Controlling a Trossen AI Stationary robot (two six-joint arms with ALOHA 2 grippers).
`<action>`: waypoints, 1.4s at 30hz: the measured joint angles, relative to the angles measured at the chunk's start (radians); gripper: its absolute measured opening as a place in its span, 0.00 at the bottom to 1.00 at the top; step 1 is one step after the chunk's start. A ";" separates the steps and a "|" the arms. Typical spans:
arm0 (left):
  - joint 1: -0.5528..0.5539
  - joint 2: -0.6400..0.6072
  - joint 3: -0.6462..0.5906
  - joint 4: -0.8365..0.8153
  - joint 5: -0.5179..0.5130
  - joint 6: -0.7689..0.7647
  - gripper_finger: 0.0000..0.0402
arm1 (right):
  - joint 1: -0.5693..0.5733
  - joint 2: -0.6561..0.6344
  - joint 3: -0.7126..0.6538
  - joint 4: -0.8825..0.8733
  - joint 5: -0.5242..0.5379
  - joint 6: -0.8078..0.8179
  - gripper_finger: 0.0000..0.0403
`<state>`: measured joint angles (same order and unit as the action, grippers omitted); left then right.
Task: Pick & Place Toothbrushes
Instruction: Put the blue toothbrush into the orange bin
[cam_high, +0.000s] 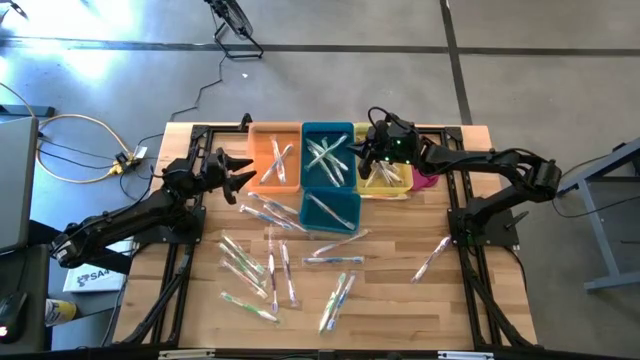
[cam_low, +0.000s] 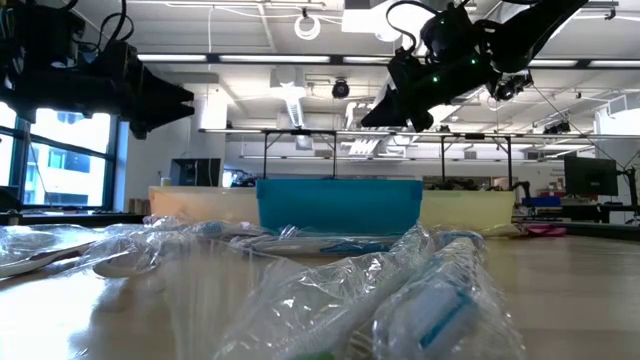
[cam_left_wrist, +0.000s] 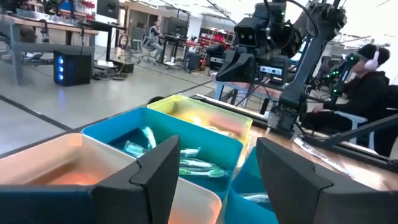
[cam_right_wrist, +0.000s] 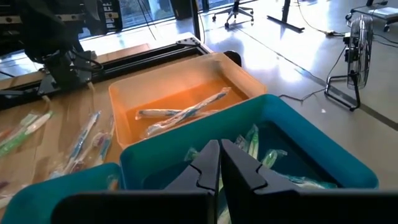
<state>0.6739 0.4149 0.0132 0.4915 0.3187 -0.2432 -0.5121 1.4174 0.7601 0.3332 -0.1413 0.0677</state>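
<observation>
Nearest the front edge of the pale wooden slatted desk (cam_high: 400, 300), most of the thin toothbrushes in clear shiny wrappers (cam_high: 262, 270) lay scattered loose across the boards, one stray (cam_high: 432, 257) lying well apart toward the right arm's base. Farther back, a small teal plastic bin (cam_high: 331, 209) held one wrapped brush. Behind it stood a row of three bins along the far edge: an orange plastic bin (cam_high: 275, 157) with a couple of brushes, a larger teal plastic bin (cam_high: 327, 154) with several crossed brushes, and a yellow plastic bin (cam_high: 386, 180) also holding some. A bit of pink cloth (cam_high: 427, 180) showed just beside the yellow bin.

The left end effector (cam_high: 240, 172) hovered near the orange bin's outer side, its dark fingers (cam_left_wrist: 155, 177) spread halfway and holding nothing. The right end effector (cam_high: 368, 150) hung over the boundary between the larger teal bin and the yellow one, its fingers (cam_right_wrist: 208, 165) pressed together with nothing visibly between them.

Beyond the desk, a seated person in dark clothes with pink headphones (cam_left_wrist: 364, 84) was at a workstation.
</observation>
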 joint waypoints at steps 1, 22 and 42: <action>0.000 0.000 0.000 0.000 0.000 0.000 0.51 | 0.000 0.000 0.000 0.000 0.000 -0.010 0.02; 0.000 0.000 0.023 -0.026 0.001 -0.032 0.51 | 0.000 0.000 0.000 0.000 0.000 -0.039 0.02; 0.000 0.000 0.037 -0.083 0.007 -0.077 0.35 | 0.000 0.000 0.000 0.000 0.000 -0.038 0.02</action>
<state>0.6739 0.4149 0.0505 0.4083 0.3260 -0.3199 -0.5122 1.4174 0.7601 0.3334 -0.1413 0.0296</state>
